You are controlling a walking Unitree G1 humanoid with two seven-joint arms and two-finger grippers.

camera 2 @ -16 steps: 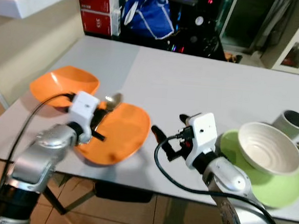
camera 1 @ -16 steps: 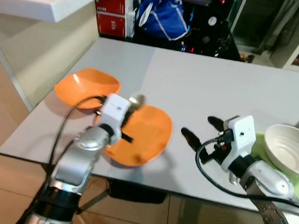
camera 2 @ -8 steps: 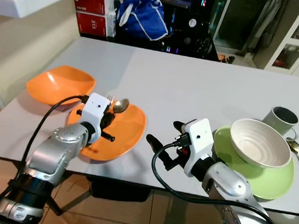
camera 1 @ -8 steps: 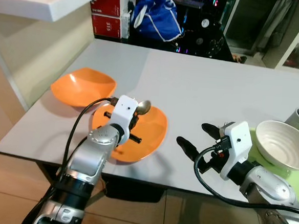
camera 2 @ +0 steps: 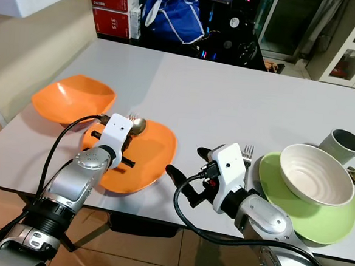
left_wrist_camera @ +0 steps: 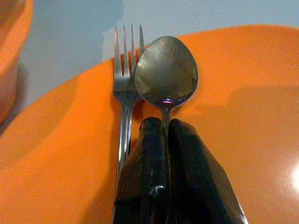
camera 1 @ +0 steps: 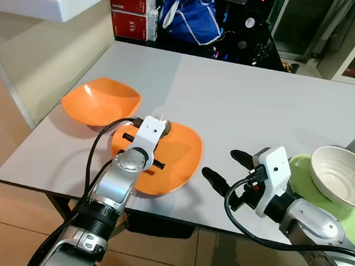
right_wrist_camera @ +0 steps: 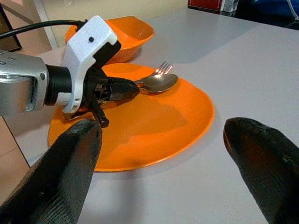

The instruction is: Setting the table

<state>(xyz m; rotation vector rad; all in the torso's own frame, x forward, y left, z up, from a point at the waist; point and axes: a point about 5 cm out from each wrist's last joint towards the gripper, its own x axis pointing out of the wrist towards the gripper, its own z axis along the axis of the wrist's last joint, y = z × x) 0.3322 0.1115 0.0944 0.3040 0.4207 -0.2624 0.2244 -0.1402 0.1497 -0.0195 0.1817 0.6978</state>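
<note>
While my left gripper (left_wrist_camera: pixel 164 135) clenches the spoon (left_wrist_camera: pixel 166 71) by its neck, the bowl juts past the fingertips over the orange plate's (camera 1: pixel 178 163) far rim, a fork (left_wrist_camera: pixel 126 84) just beside it. My right gripper (camera 1: pixel 224 167) hovers spread wide above the table (camera 1: pixel 258 108).

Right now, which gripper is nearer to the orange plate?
Left. The left gripper is over the orange plate, shut on the spoon beside a fork. The right gripper hovers open beside the plate's rim.
</note>
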